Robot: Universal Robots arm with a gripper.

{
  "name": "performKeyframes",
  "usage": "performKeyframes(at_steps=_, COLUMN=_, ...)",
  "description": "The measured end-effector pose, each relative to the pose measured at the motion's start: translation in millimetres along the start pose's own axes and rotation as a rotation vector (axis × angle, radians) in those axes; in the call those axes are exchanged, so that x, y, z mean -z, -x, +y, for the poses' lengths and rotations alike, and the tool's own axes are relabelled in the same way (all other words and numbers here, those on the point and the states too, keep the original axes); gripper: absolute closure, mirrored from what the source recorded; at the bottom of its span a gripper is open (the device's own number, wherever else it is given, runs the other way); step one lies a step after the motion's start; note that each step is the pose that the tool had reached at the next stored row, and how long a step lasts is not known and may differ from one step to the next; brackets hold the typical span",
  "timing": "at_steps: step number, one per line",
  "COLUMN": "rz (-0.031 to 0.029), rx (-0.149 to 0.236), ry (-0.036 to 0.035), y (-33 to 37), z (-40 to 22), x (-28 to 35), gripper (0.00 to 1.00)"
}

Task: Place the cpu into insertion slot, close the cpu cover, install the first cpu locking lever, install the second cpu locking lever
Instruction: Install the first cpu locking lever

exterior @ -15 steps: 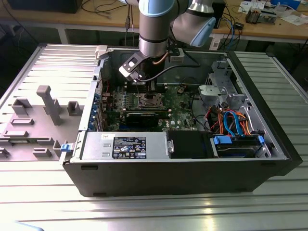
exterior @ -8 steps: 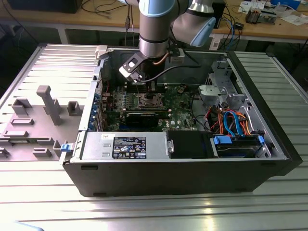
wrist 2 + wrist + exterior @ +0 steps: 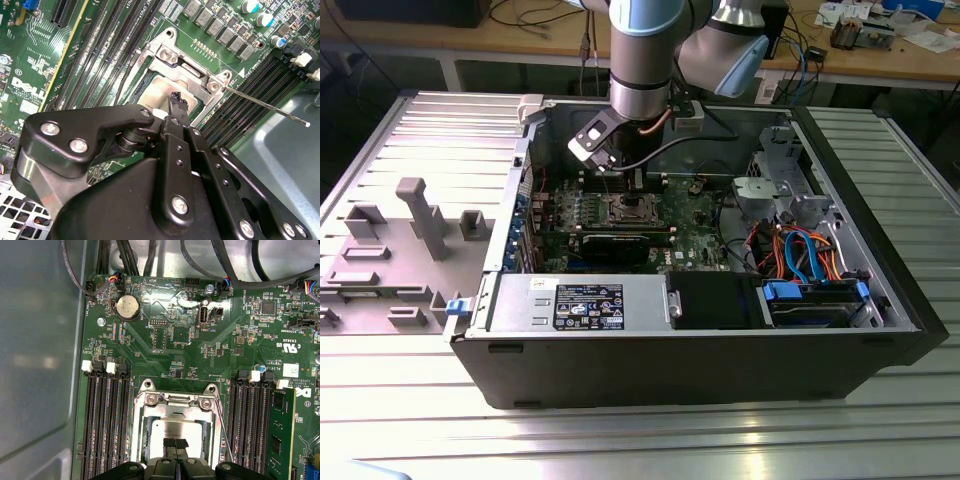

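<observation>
We record the flat silver-grey square cpu (image 3: 172,429) lying under the thin silver cpu cover (image 3: 176,407) frame. The black hand (image 3: 175,444) hovers just above, fingertips pinched together.

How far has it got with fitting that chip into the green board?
Done: the cpu lies in the insertion slot, and the cpu cover looks lowered over it. In hand: the gripper, fingers together, hangs right over the chip's near edge. Left: the locking levers. One thin lever sticks out free beside the socket, not latched.
</observation>
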State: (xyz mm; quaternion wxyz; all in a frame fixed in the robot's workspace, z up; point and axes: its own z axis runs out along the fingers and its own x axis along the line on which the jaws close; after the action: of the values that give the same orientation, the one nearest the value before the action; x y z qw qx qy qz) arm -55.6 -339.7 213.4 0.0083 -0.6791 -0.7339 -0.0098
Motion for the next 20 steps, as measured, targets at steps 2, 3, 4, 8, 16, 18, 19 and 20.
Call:
performKeyframes(at_steps=2, rz=0.0000, rx=0.000, ry=0.0000, y=0.0, z=0.0, x=0.0, gripper=0.89)
performKeyframes(at_steps=3, rz=0.0000, rx=0.000, ry=0.0000, y=0.0, z=0.1, x=0.1, gripper=0.89)
performKeyframes(at_steps=4, rz=0.0000, rx=0.000, ry=0.0000, y=0.0, z=0.1, x=1.0, gripper=0.89)
performKeyframes(at_steps=8, rz=0.0000, rx=0.000, ry=0.0000, y=-0.2, z=0.1, x=7.7, gripper=0.89)
performKeyframes(at_steps=16, rz=-0.0001, rx=0.000, ry=-0.0001, y=-0.8, z=0.2, x=33.0, gripper=0.89)
performKeyframes(at_steps=18, rz=0.0000, rx=0.000, ry=0.0000, y=-1.1, z=0.2, x=42.0, gripper=0.89)
performKeyframes(at_steps=19, rz=-0.0001, rx=0.000, ry=0.0000, y=-1.1, z=0.2, x=44.6, gripper=0.89)
performKeyframes(at_steps=20, rz=-0.0001, rx=0.000, ry=0.0000, y=-1.2, z=0.2, x=46.3, gripper=0.89)
